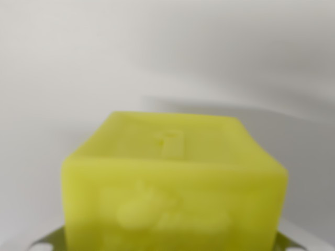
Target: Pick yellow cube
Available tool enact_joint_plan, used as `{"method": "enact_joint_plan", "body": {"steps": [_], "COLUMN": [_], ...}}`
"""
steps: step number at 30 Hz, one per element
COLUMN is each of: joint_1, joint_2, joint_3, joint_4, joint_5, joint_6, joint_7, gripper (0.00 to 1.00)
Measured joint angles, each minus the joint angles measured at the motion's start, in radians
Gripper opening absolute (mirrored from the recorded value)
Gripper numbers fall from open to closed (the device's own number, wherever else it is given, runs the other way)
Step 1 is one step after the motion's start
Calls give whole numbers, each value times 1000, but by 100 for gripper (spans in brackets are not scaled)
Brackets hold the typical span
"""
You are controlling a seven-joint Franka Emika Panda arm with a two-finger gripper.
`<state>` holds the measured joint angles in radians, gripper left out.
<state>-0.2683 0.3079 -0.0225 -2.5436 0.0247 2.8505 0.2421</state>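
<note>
The yellow cube [172, 178] fills the lower middle of the wrist view, very close to the camera and blurred. Its top face and near face show, with a faint raised mark on each. My gripper [170, 247] sits at the bottom edge. Only pale slivers of its fingers [48, 241] show, one against the cube's left lower side and one against its right lower side. No gap is visible between them and the cube, so the gripper looks shut on it. The cube's underside is hidden.
Behind the cube there is only a plain pale grey surface. A soft darker shadow band [251, 107] runs across the upper right of the view.
</note>
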Motion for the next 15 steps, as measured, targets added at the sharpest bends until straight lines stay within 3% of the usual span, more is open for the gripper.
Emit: {"method": "enact_joint_plan", "body": {"steps": [15], "joint_1": [-3], "joint_2": [-113], "joint_3": [0], "joint_4": [-17], "joint_5": [-13], "joint_6": [-96], "joint_7": [9], "gripper": [0]}}
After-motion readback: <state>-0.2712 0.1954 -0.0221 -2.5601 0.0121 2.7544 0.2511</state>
